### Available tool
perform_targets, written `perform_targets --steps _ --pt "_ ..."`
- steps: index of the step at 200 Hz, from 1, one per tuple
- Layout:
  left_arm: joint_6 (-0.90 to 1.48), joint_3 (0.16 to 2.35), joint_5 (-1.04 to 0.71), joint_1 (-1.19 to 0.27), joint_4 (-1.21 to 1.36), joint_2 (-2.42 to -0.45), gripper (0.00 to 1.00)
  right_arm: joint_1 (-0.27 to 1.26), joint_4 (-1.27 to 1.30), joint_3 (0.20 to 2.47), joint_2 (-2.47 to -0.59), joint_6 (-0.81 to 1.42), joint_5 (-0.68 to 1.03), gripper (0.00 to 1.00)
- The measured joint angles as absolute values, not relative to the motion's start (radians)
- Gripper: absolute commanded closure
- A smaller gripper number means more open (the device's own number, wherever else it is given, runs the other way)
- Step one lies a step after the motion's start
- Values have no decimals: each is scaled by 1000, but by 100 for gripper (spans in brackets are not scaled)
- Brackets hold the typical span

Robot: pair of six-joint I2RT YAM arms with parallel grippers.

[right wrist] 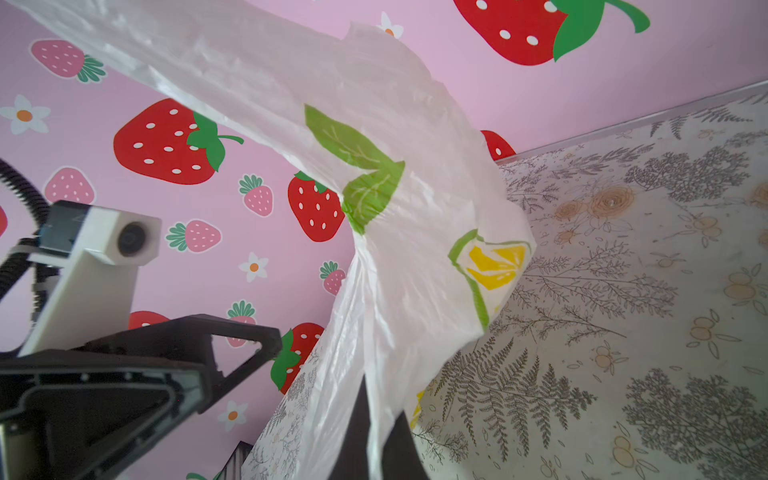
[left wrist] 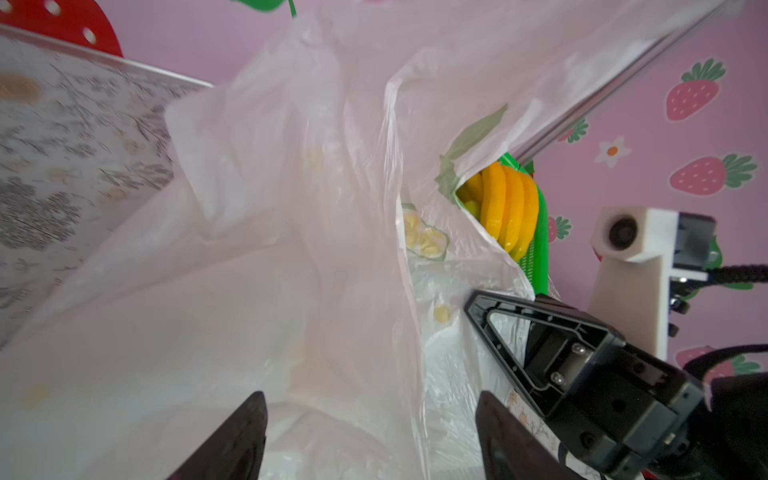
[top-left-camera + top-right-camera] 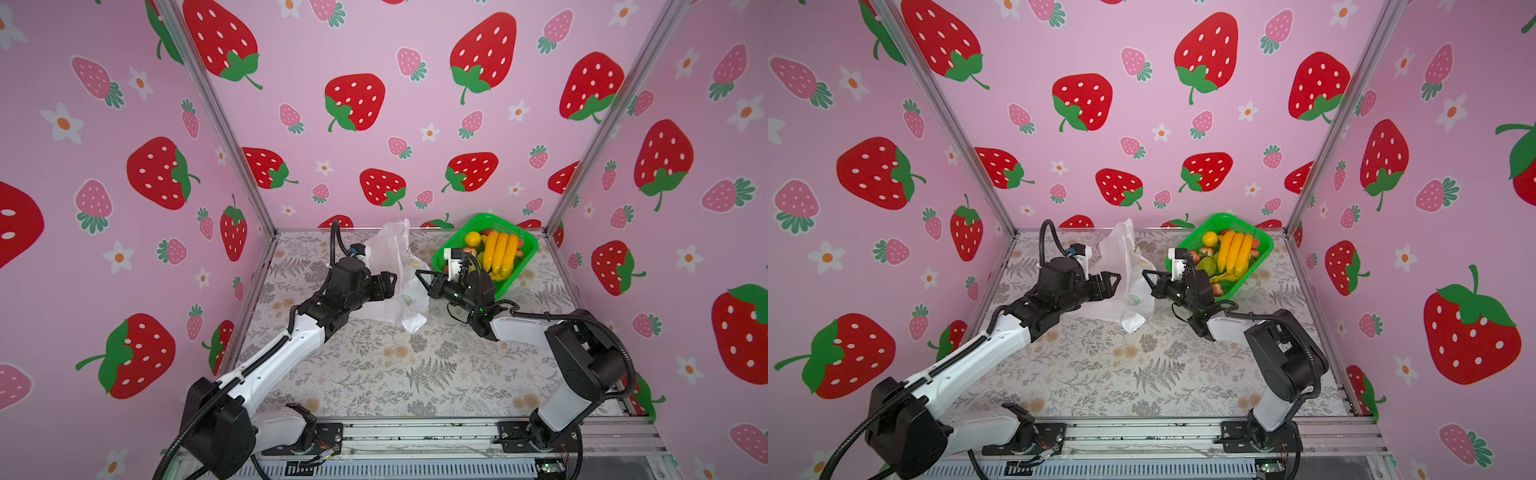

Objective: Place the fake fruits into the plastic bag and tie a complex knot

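Now the plastic bag [image 3: 400, 277] stands crumpled on the counter [image 3: 415, 374] between both arms, just left of the green mesh basket [image 3: 524, 266]. Inside that basket lie the fake fruits [image 3: 498, 253]: bananas, a lemon, strawberries. With jaws spread wide, the left end effector [image 2: 370, 432] faces the bag's side, gripping nothing. Pinched tight, the right end effector [image 1: 376, 432] holds a fold of the bag film.

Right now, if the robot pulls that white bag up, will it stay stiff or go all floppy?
Probably floppy: the plastic bag is thin, crinkled and sagging in folds. Likely very light, since the fake fruits sit in the green basket. It may slip.
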State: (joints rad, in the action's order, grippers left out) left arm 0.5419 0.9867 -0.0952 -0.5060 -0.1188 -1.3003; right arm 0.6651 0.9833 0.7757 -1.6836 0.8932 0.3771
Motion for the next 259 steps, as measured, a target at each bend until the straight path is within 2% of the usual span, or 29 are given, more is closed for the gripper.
perform_targets --steps 43,86,120,159,188,217,259 --pt "546 1102 -189 -511 -128 -1485 20 668 1035 754 -1686 904 378 100" --pt "527 1203 -169 -518 -141 -1607 33 669 1054 742 -1686 903 378 100" --pt "499 1232 -104 -524 -178 -1660 59 669 1050 729 -1686 891 374 100" --pt "430 1286 -35 -530 -258 -1679 100 658 949 728 -1663 815 312 99" --pt "413 1254 -28 -517 -289 -1537 100 614 831 708 -1617 752 226 94" --pt "481 1215 -99 -461 -280 -1349 100 583 737 703 -1612 703 155 90" --pt "599 1214 -295 -380 -335 -1329 100 585 604 735 -1618 613 124 79"
